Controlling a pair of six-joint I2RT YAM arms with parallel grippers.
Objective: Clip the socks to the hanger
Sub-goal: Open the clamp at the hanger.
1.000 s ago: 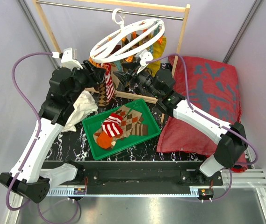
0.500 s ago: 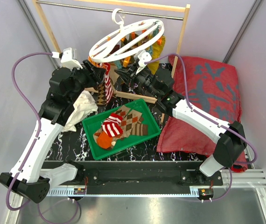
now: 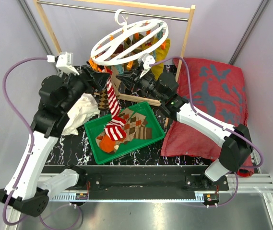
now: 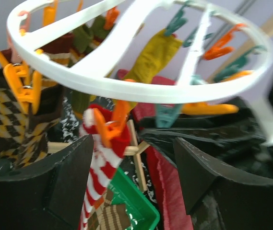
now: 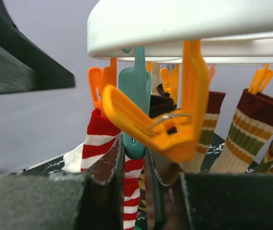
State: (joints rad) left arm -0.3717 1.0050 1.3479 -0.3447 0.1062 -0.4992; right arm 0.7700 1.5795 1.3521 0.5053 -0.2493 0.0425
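The white ring hanger (image 3: pixel 129 40) hangs from the rack rod with several socks clipped under it. A red-and-white striped sock (image 3: pixel 111 98) hangs from an orange clip (image 4: pixel 108 125) down toward the tray. My left gripper (image 3: pixel 99 79) is open; in its wrist view the striped sock (image 4: pixel 98 163) hangs between its spread fingers (image 4: pixel 54 182) untouched. My right gripper (image 3: pixel 125 76) sits under the ring (image 5: pixel 189 24), shut on a teal clip (image 5: pixel 135 120). More socks lie in the green tray: argyle (image 3: pixel 136 125), striped (image 3: pixel 113 132), orange (image 3: pixel 106 145).
The green tray (image 3: pixel 91 139) sits mid-table below the hanger. A white cloth (image 3: pixel 81 110) lies under my left arm. A big red cushion (image 3: pixel 213 100) fills the right side. The wooden rack frame (image 3: pixel 186 36) stands at the back.
My left arm has risen a little and opened its gripper wider by the striped sock, which now hangs straight from its clip. The right gripper stays under the ring.
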